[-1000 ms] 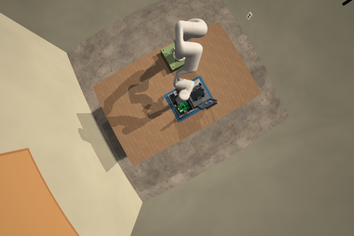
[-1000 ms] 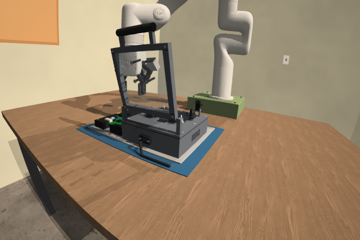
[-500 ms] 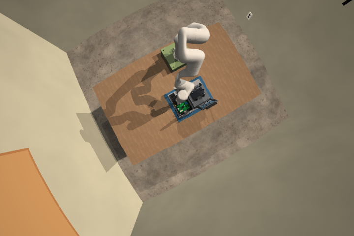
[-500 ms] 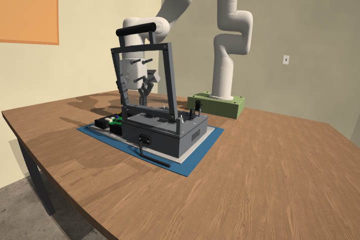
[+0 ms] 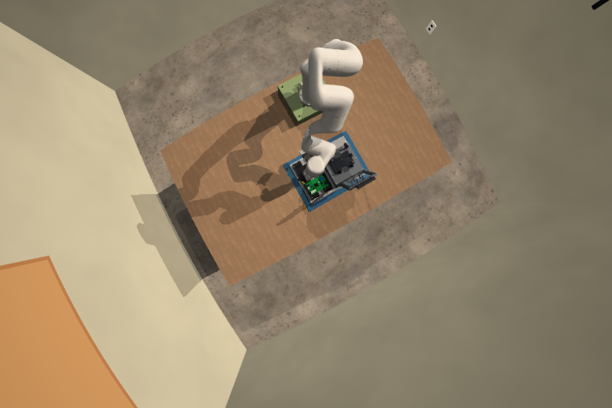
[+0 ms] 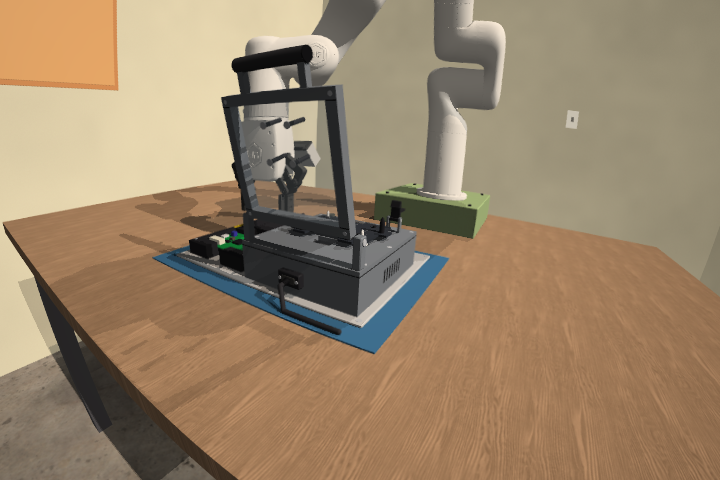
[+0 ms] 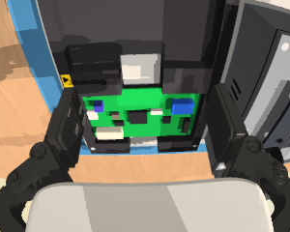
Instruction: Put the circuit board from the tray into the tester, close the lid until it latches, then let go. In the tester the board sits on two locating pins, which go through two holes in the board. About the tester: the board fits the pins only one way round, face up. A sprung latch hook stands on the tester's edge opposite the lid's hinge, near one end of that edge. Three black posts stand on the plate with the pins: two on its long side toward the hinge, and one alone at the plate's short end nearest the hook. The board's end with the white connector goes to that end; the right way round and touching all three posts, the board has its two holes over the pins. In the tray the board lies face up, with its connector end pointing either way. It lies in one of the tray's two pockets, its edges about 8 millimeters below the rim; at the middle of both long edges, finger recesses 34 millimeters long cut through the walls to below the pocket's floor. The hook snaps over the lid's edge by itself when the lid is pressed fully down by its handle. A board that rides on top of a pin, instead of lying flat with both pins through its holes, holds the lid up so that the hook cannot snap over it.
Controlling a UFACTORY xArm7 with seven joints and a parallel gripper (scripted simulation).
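Lying face up in the tray (image 7: 51,39), green circuit board (image 7: 141,115).

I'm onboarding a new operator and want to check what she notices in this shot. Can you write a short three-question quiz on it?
1. True or false: the claw is open and holds nothing.
2. Where does the circuit board lie? A) in the tray; B) on the tester's pins; C) on the blue mat.
3. Fill in: the tester's lid stands ____.

Key
1. True; the fingers straddle the board, one on each side, with nothing between them.
2. A; it lies face up in the pocket nearer the exterior camera.
3. Open, raised about upright over the tester.
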